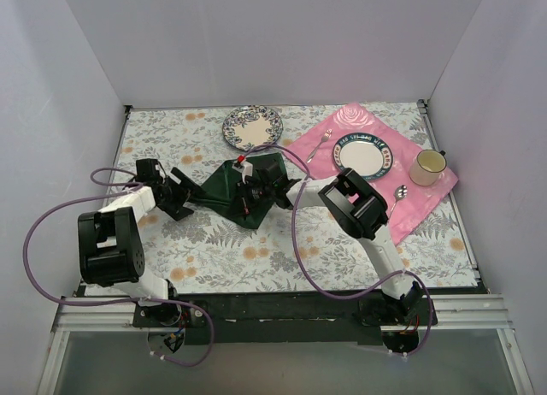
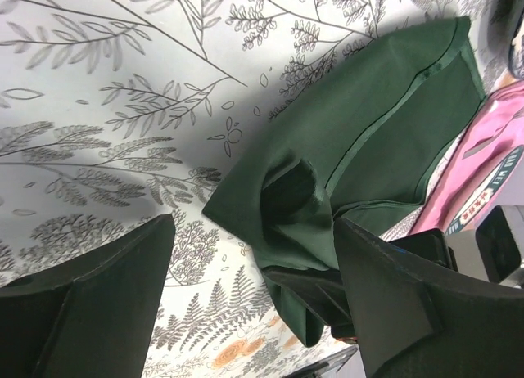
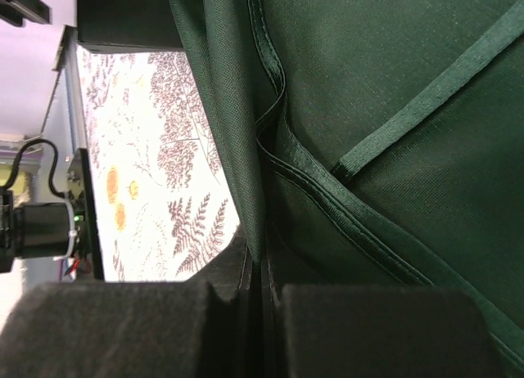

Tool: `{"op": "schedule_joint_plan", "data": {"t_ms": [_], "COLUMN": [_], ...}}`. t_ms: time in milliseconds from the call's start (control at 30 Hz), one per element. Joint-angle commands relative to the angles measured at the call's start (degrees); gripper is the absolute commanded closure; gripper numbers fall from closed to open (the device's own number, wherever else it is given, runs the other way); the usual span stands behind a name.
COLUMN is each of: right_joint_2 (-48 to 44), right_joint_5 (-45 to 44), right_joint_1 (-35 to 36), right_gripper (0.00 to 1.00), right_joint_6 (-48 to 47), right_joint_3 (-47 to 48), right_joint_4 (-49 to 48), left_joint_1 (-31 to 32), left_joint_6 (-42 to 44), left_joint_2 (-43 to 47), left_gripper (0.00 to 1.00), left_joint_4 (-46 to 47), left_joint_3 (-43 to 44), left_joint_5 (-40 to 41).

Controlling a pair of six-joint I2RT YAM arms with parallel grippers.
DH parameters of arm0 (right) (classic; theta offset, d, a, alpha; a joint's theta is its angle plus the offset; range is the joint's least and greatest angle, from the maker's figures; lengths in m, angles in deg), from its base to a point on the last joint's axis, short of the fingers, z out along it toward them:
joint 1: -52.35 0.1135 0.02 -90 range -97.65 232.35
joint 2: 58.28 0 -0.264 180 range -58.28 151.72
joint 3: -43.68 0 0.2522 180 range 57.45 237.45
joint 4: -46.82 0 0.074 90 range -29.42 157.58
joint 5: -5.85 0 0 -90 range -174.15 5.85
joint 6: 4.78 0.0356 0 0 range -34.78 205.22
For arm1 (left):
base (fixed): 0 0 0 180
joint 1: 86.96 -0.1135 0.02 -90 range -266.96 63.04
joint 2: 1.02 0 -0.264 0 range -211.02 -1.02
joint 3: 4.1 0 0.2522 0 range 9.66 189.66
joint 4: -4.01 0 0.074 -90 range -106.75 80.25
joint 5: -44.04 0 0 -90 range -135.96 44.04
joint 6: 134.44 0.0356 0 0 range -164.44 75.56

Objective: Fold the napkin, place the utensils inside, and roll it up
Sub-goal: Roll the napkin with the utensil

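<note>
The dark green napkin (image 1: 224, 185) lies partly folded and bunched on the floral table, left of centre. My right gripper (image 1: 256, 197) is over its middle. In the right wrist view the gripper (image 3: 262, 263) is shut on a folded edge of the napkin (image 3: 385, 108). My left gripper (image 1: 190, 197) is at the napkin's left corner. In the left wrist view it (image 2: 254, 231) is open, with its fingers (image 2: 90, 296) wide apart and a raised fold of napkin (image 2: 360, 141) beside the right finger. No gold utensils are in view.
A patterned plate (image 1: 252, 127) sits at the back centre. The pink rose placemat (image 1: 432, 198) at the right holds a white plate (image 1: 363, 156), a cream mug (image 1: 428, 167), a silver fork (image 1: 320, 144) and a silver spoon (image 1: 399, 194). White walls enclose the table.
</note>
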Motion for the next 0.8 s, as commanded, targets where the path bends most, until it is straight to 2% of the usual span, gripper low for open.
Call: {"op": "schedule_joint_plan", "data": {"t_ms": [0, 167, 300, 333, 400, 433, 533, 633, 767], "right_joint_2": [3.03, 4.17, 5.32, 5.41, 5.49, 5.67, 6.55, 7.6, 8.39], "right_joint_5": [2.93, 4.51, 6.53, 6.88, 7.15, 7.58, 9.17, 11.1, 13.21], "right_joint_1": [-0.29, -1.08, -1.87, -2.13, -2.66, -2.84, -3.45, -4.06, -5.3], "right_gripper": [0.99, 0.99, 0.99, 0.99, 0.99, 0.99, 0.99, 0.99, 0.99], "right_joint_6": [0.92, 0.39, -0.31, -0.49, -0.58, -0.4, 0.12, 0.65, 3.63], "right_joint_3": [0.34, 1.31, 2.46, 2.37, 2.11, 2.19, 2.63, 2.72, 1.23], "right_joint_4": [3.74, 4.72, 5.95, 6.04, 5.69, 5.34, 5.07, 4.01, -0.28], "left_joint_1": [1.61, 2.67, 2.67, 2.58, 2.67, 2.67, 2.76, 2.93, 3.28], "left_joint_6": [0.67, 1.54, 2.95, 3.21, 3.31, 3.31, 2.87, 2.25, 1.99], "left_joint_2": [-2.18, -4.12, -5.0, -5.18, -5.7, -5.97, -8.16, -10.62, -10.8], "left_gripper": [0.23, 0.3, 0.49, 0.59, 0.67, 0.75, 0.87, 0.9, 0.66], "left_joint_4": [2.13, 2.66, 1.17, 0.82, -0.06, -0.07, 0.11, -0.33, -1.21], "left_joint_3": [2.4, 4.6, 6.8, 7.58, 8.12, 8.29, 9.87, 11.63, 12.86], "left_joint_5": [-2.28, -1.67, -1.23, -1.31, -1.58, -1.93, -3.42, -4.92, -3.6]}}
